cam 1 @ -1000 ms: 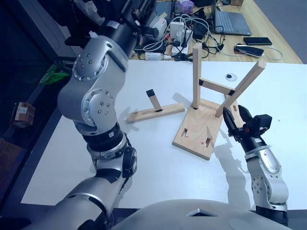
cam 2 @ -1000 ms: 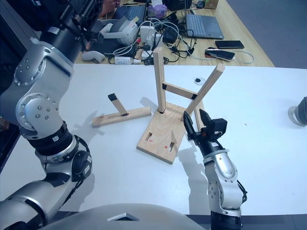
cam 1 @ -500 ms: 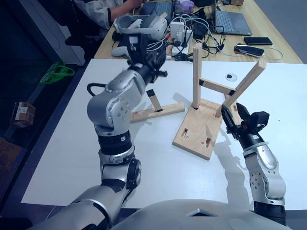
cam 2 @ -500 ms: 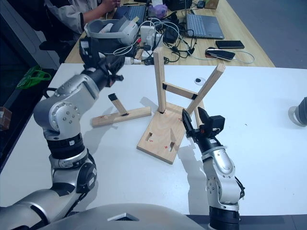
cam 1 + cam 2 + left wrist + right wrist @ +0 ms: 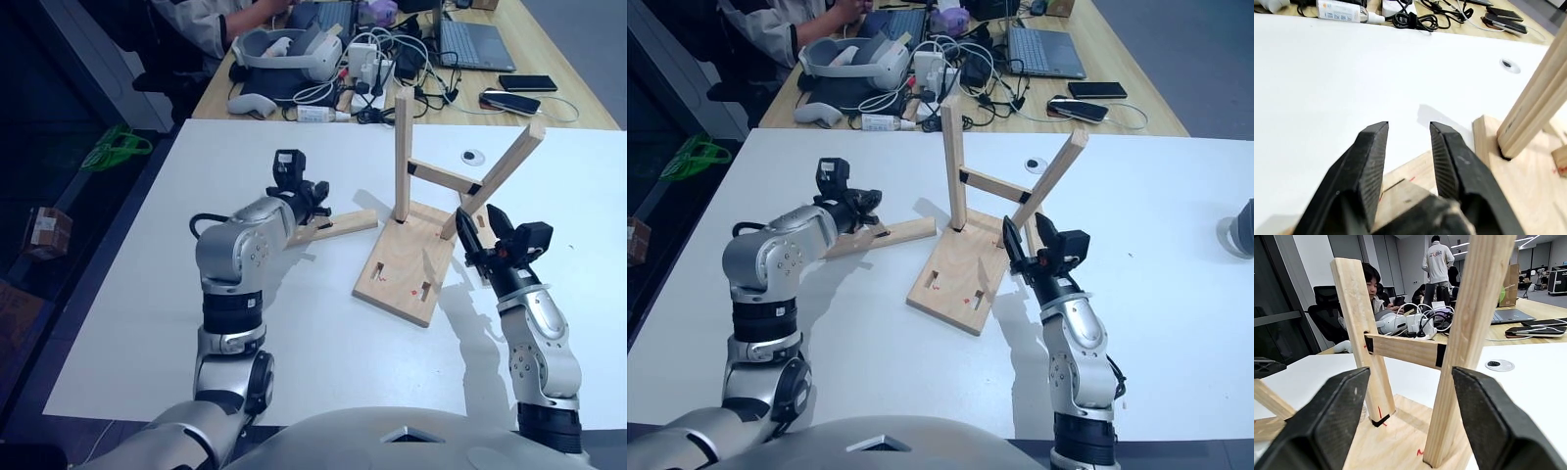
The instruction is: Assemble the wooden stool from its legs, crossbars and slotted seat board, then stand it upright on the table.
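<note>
Left gripper [image 5: 1408, 131] dropped from upper left to loose pale-wood T-shaped leg piece [image 5: 338, 226], centre frame; fingers apart. Right gripper [image 5: 480, 224] lower right, fingers apart, beside pale wooden slotted seat board [image 5: 397, 269].

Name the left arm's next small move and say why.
Probably lower the left gripper and close its fingers on the loose leg piece. The fingers stand open over it, it lies flat on the table, and the seat board has two empty slots.

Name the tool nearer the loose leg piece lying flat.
Left. The left tool is right over the loose leg piece; the right tool is beside the seat board.
</note>
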`<state>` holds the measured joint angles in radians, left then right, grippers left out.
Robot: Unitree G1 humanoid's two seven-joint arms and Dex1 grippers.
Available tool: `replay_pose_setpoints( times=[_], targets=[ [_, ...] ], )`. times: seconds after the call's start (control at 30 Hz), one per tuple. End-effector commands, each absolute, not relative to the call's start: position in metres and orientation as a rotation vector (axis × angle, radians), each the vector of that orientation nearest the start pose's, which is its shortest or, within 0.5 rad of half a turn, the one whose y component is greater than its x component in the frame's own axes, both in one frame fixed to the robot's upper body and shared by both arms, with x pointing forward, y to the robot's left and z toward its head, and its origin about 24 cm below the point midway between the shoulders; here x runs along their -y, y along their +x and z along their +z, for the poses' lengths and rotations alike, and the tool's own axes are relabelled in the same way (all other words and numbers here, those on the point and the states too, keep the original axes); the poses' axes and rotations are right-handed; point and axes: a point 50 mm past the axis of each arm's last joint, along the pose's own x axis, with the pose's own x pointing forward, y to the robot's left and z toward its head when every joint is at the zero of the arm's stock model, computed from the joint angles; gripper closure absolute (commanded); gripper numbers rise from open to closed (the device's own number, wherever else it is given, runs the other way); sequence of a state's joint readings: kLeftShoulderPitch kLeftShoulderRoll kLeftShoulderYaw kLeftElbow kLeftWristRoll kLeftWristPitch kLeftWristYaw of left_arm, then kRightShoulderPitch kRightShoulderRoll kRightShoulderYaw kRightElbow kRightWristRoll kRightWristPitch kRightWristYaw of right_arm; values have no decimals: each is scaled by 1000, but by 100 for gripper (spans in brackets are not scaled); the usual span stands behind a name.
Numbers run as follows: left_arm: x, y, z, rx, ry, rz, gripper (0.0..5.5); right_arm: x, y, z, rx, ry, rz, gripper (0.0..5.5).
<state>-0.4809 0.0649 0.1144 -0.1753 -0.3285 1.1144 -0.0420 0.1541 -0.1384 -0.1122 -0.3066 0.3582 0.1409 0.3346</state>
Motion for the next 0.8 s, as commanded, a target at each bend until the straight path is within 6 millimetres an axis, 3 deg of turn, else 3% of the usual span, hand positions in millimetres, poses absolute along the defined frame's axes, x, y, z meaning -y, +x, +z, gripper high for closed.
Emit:
replay_pose_setpoints(
  times=[0.03,0.17,0.27,0.4,0.5,0.63,0.8],
  targets=[
    [-123,320,156,-254,-221,-258,397,185,223,76,79,181,253,237],
    [-118,310,217,54,-235,-366,397,186,221,76,80,183,256,237],
    [-120,305,243,176,-241,-407,397,186,221,76,77,182,257,237],
    [-123,307,242,175,-234,-393,397,186,223,79,86,179,260,237],
    [-123,304,247,190,-250,-414,397,189,231,96,146,135,312,237],
    [-127,304,246,170,-278,-438,456,207,253,117,192,103,297,237],
    [-134,303,232,108,-201,-438,532,205,251,115,169,105,344,237]
  ],
)
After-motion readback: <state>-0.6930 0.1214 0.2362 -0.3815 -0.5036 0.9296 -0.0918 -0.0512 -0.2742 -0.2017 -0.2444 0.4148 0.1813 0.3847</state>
